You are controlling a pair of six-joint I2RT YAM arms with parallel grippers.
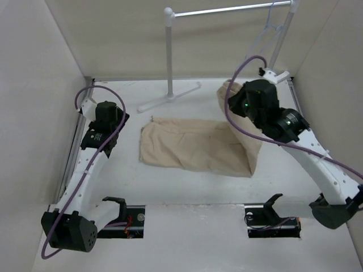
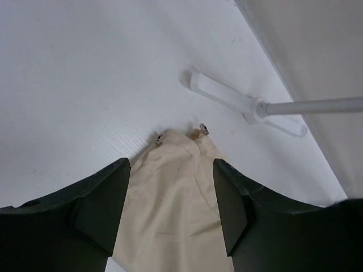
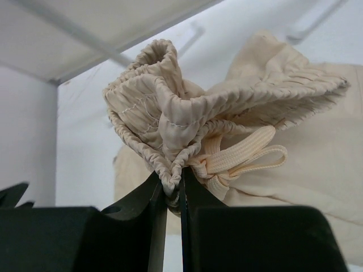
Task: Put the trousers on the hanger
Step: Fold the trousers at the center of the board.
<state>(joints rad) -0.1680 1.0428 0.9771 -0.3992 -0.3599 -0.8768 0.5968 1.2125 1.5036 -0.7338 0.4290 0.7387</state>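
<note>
Beige trousers (image 1: pixel 193 148) lie flat (waistband lifted); pale hanger (image 1: pixel 266 33) hangs.

Bright, diffuse, even light in all views (shadows on the table (image 1: pixel 187 190) faint, soft-edged).

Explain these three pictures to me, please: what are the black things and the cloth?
Two robot arms are bolted to a table. One picture looks down from above; the other two come from cameras on each wrist, so the dark shapes are fingers. Beige trousers lie on the table. The right gripper is pinched shut on their elastic waistband, holding that end up; the left gripper is open above the leg ends, holding nothing. The hanger hangs on the white rack behind.
</note>
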